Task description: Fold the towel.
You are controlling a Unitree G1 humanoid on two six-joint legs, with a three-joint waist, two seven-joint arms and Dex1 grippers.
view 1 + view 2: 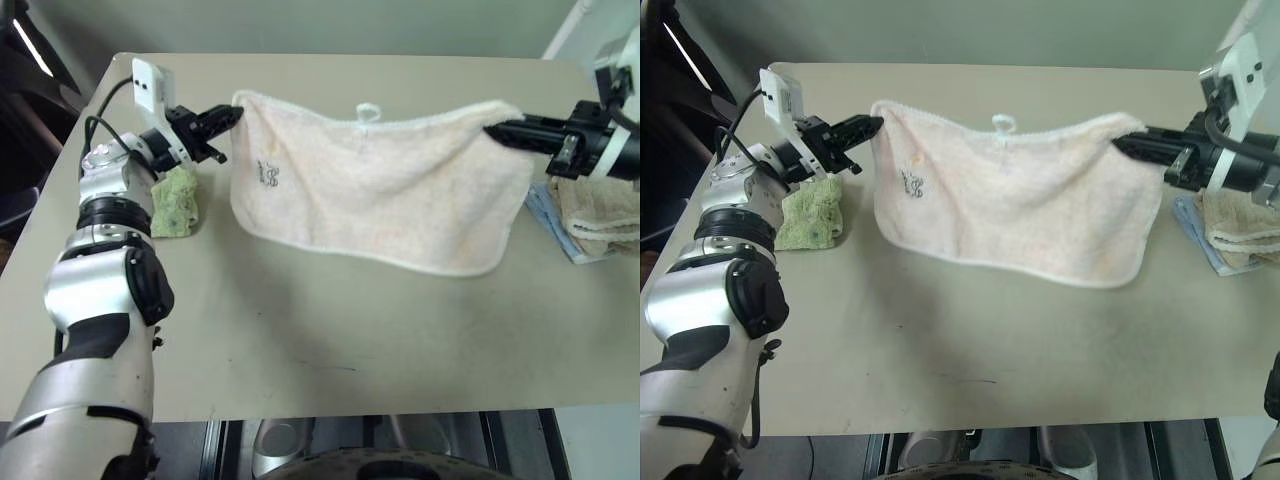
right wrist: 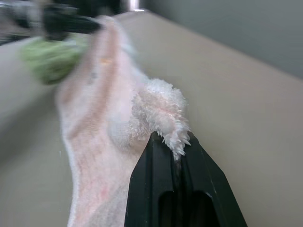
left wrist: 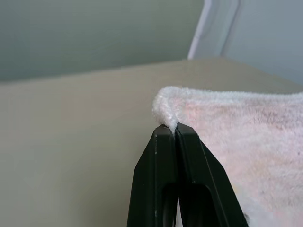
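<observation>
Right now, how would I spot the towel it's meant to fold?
Look above the middle of the beige table: the towel hangs stretched between the left claw and the right claw. It is pale pink with a white edge and small loop, unlike the green cloth or the folded beige and blue cloths.

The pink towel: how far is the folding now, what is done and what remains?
Done: both top corners of the pink towel are gripped, one by the left gripper, one by the right gripper, both shut on it. In hand: the towel hangs spread between them above the table, its lower edge close to the surface. Left: no fold shows yet; it must still be laid down and folded over.
</observation>
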